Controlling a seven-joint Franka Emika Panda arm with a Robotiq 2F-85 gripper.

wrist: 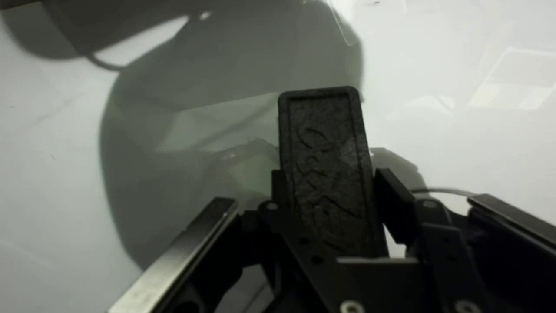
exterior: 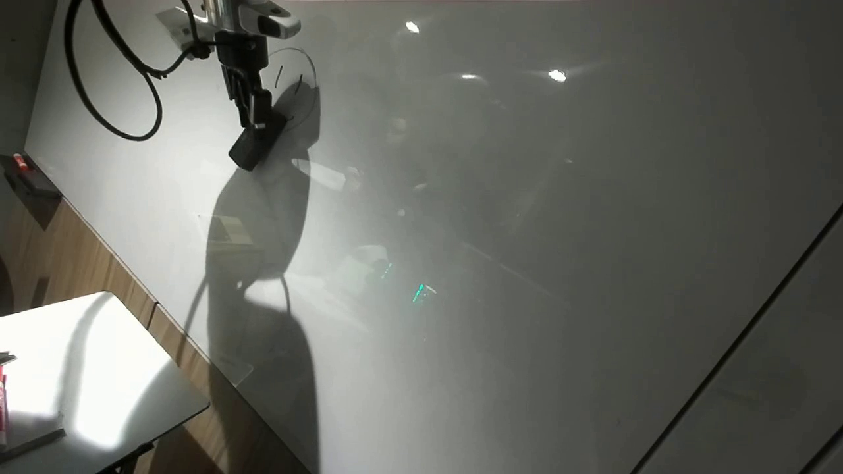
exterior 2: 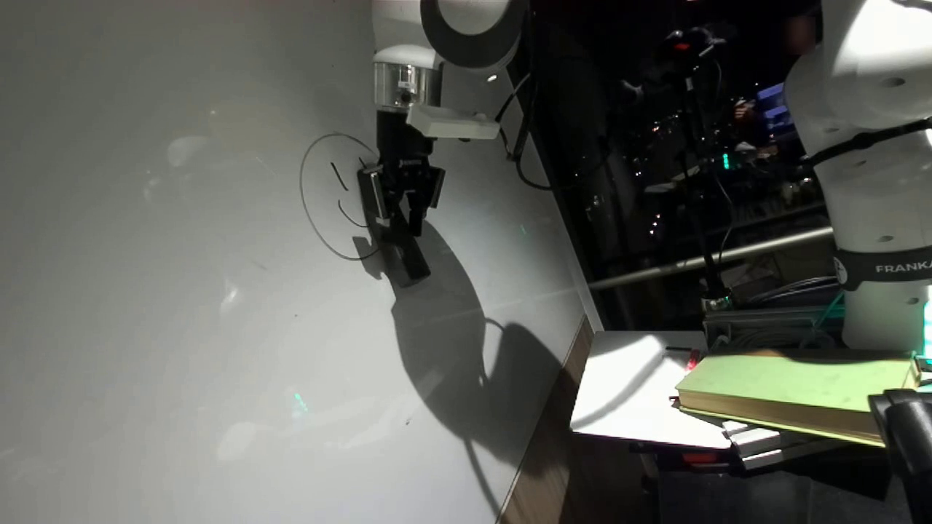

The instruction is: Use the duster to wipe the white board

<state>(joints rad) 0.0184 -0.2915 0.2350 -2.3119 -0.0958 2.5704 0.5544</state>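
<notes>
The dark grey-black duster point(exterior: 249, 153) is held between my gripper's fingers; it also shows in an exterior view point(exterior 2: 408, 263) and in the wrist view point(wrist: 325, 161). My gripper point(wrist: 330, 191) is shut on its long sides, also seen in both exterior views point(exterior: 258, 117) point(exterior 2: 397, 207). The large glossy white board point(exterior: 527, 197) point(exterior 2: 182, 349) lies behind it. The drawn smiley face point(exterior 2: 339, 177) is at the duster's side, its right part hidden by duster and gripper; part of its outline shows too point(exterior: 313, 69). Whether the duster touches the board I cannot tell.
A white tabletop point(exterior: 138, 368) point(exterior 2: 626, 400) stands by the board's lower edge. A green book point(exterior 2: 786, 382) and a red marker point(exterior 2: 692, 359) lie on it. A dark tray point(exterior: 39, 181) and looping cable point(exterior: 158, 99) are near the arm. The arm's shadow falls on the board.
</notes>
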